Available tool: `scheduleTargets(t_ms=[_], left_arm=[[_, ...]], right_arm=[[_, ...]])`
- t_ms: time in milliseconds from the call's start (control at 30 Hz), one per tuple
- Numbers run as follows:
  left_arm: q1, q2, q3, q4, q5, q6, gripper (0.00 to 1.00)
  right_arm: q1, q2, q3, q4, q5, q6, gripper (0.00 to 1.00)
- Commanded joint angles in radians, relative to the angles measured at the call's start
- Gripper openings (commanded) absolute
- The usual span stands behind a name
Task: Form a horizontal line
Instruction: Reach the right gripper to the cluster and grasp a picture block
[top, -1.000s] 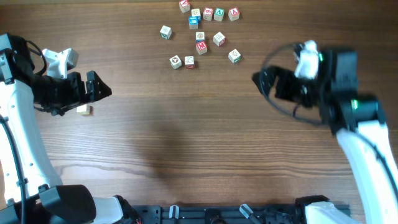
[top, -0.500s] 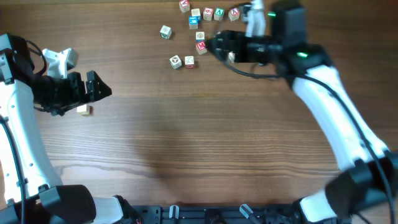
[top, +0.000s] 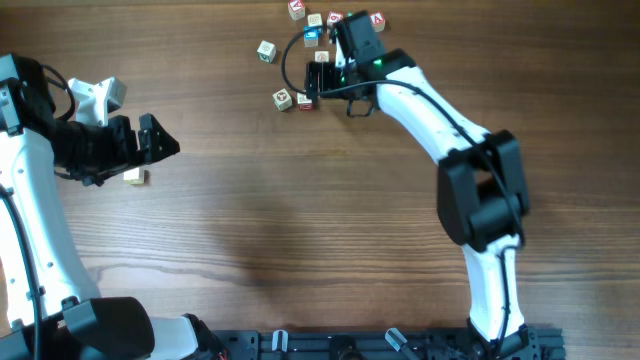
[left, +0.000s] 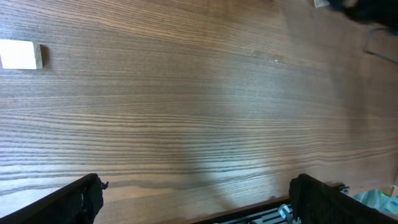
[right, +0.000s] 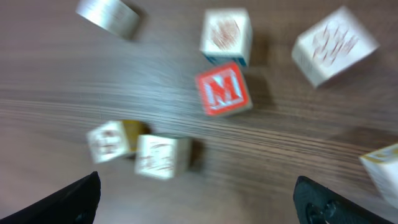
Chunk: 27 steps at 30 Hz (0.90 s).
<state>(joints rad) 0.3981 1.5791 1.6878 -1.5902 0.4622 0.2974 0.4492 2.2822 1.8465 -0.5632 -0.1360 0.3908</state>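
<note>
1. Since the line is only a side-by-side pale pair (right: 163, 155), lower left in my right wrist view, my right gripper (top: 316, 78) hovers there, fingers (right: 74, 199) spread for a third.
2. My left gripper (top: 150, 140) hangs far left in the overhead view, spread and empty.

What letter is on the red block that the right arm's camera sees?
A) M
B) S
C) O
A: the red block in the right wrist view shows a big white M on its face.
</note>
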Motion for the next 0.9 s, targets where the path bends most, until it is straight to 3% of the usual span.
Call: scheduleTargets(t_ms=[0,333,600,867], left_arm=[[-0.003,-0.001,0.006,0.0,0.012,0.009,1.0],[-0.003,-0.001,0.006,0.0,0.012,0.009,1.0],[-0.003,-0.001,0.006,0.0,0.012,0.009,1.0],[-0.003,-0.001,0.006,0.0,0.012,0.009,1.0]], right_arm=[[0.006,0.062,0.046,0.056,0.034,0.027,0.99],[0.026,0.144,0.046,0.266,0.05,0.056,0.99],[0.023,0.206,0.046,0.365,0.059,0.007,0.85],[0.023,0.238,0.046,0.32,0.143,-0.021,0.74]])
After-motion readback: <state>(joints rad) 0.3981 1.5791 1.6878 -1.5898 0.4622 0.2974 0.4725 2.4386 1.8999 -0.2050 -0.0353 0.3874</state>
